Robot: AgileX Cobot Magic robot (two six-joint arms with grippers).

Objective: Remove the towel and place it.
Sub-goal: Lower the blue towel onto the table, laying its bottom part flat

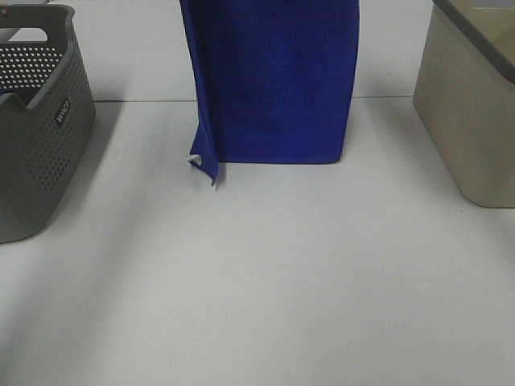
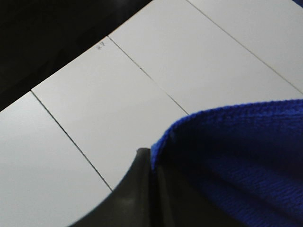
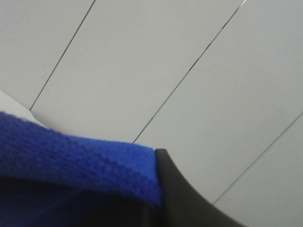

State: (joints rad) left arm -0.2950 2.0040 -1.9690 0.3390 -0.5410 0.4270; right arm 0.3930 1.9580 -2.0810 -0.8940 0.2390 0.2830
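Observation:
The royal-blue towel (image 1: 273,80) hangs flat from above the top of the exterior high view, its lower edge just over the white table. A small white tag (image 1: 195,160) shows at its lower left corner. Both grippers are out of that view. In the left wrist view the towel's hem (image 2: 236,142) runs into my left gripper (image 2: 152,165), whose dark fingers (image 2: 137,189) are closed on it. In the right wrist view the hem (image 3: 85,163) is pinched at my right gripper (image 3: 158,189), beside its dark finger (image 3: 184,198).
A grey perforated basket (image 1: 36,121) stands at the left edge of the table. A beige bin (image 1: 471,104) stands at the right. The white table (image 1: 265,281) spreads in front of the towel. White wall panels fill the wrist views.

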